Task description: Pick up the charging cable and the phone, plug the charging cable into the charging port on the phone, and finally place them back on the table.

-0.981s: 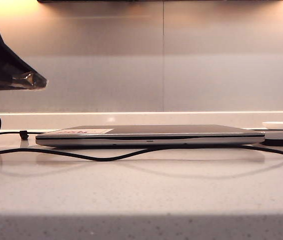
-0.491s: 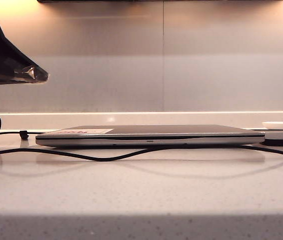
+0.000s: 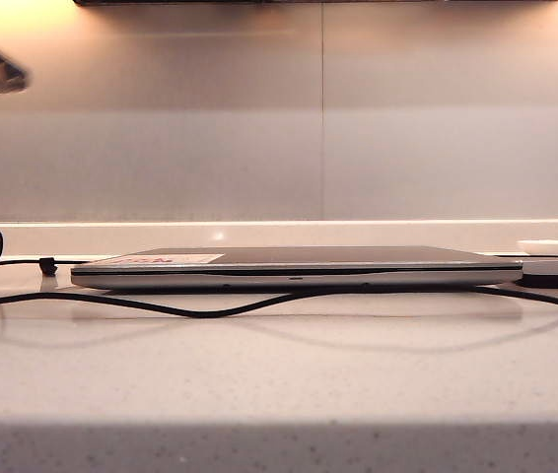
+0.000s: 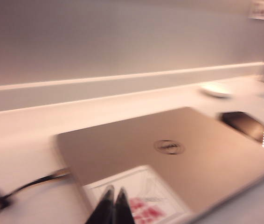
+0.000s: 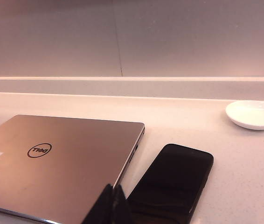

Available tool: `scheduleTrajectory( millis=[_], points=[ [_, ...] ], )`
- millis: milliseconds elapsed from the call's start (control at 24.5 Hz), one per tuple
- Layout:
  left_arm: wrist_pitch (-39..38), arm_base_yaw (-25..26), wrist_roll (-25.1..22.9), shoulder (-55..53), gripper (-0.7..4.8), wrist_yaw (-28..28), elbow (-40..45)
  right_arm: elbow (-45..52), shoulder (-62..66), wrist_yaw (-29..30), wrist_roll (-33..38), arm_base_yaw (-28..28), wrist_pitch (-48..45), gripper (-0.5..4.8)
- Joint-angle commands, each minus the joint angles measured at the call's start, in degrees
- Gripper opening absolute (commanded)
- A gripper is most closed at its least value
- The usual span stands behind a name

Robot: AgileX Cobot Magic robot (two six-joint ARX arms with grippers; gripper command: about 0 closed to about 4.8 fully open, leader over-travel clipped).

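Raised high — left claw [image 4: 114,191] and right claw [image 5: 113,187] closed, empty.

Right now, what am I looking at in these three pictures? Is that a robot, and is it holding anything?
Yes, a robot with two arms. One picture looks across the table. The others come from cameras on each wrist. The dark tips are its pinchers: the left gripper hangs high, to the left of the closed laptop, the right gripper high up, facing the laptop's edge beside the black phone. Both are shut and hold nothing. A black charging cable lies in front of the laptop, and a small white dish sits further back.
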State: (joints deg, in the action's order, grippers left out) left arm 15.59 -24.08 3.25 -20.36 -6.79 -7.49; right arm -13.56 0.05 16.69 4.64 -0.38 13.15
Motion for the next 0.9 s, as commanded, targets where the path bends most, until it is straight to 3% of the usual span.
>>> scheduleTrajectory(
  millis=[41,164,409,899],
  points=[
    [-2.1,7.7,-0.3,5.2,-0.06,0.1,1.2,-0.2,-0.1,-0.1,-0.2,0.1,-1.0,-0.05],
    [-3.4,15.0,-0.2,11.6,-0.06,0.1,2.9,-0.2,-0.1,-0.1,-0.2,0.1,-1.0,-0.05],
    [-6.9,21.2,-0.3,20.4,-0.06,0.1,7.0,-0.2,-0.1,-0.1,-0.2,0.1,-1.0,-0.05],
    [-12.7,21.8,-5.4,20.3,-0.06,0.1,7.0,-0.2,-0.1,-0.1,-0.2,0.1,-1.0,-0.05]
  ],
)
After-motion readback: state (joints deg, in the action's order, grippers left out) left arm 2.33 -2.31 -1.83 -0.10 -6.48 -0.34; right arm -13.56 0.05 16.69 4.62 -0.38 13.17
